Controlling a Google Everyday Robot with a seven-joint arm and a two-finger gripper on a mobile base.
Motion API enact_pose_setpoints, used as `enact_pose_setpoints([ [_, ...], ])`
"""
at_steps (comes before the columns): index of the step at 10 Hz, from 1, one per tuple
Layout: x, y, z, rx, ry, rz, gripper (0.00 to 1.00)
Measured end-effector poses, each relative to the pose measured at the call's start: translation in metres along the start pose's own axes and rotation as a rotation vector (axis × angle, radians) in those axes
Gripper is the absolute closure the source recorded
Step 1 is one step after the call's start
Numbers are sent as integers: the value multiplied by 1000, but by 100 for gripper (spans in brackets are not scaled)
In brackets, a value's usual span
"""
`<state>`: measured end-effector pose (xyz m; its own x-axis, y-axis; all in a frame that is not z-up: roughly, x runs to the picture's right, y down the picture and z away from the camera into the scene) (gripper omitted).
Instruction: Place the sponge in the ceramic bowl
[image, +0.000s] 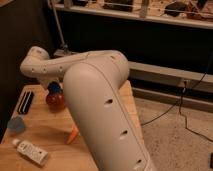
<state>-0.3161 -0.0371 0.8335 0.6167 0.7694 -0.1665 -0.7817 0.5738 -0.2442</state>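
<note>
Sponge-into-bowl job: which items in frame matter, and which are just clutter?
For the job:
- sponge, just above the bowl
- bowl, orange-red
- gripper, at the sponge, over the bowl

Lying about on the table:
- carrot
- white bottle
- pale blue cup
- black ribbed block

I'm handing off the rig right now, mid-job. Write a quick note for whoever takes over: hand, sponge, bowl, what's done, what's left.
Hand: low at the back left of the table, right above the bowl, at the sponge.
Sponge: at the bowl's top, just under the hand; I cannot tell if it is released or resting inside.
Bowl: upright on the table.
Done: sponge brought to the bowl.
Left: confirm the sponge lies in the bowl, then lift the hand away.
</note>
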Motion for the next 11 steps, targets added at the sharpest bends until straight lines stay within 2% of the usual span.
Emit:
enact_pose_setpoints([
  [1, 1, 3, 6, -1, 14, -3, 100],
  [2, 9, 8, 22, 7, 64, -13, 97],
  [4, 18, 9, 39, 32, 121, -16, 77],
  [5, 24, 6, 48, 48, 151, -11, 63],
  [7, 31, 6, 58, 56, 181, -6, 44],
  [8, 36, 8, 64, 53, 199, -3, 30],
  [10, 40, 13, 69, 42, 212, -4, 20],
  [11, 41, 15, 70, 35, 215, -5, 20],
])
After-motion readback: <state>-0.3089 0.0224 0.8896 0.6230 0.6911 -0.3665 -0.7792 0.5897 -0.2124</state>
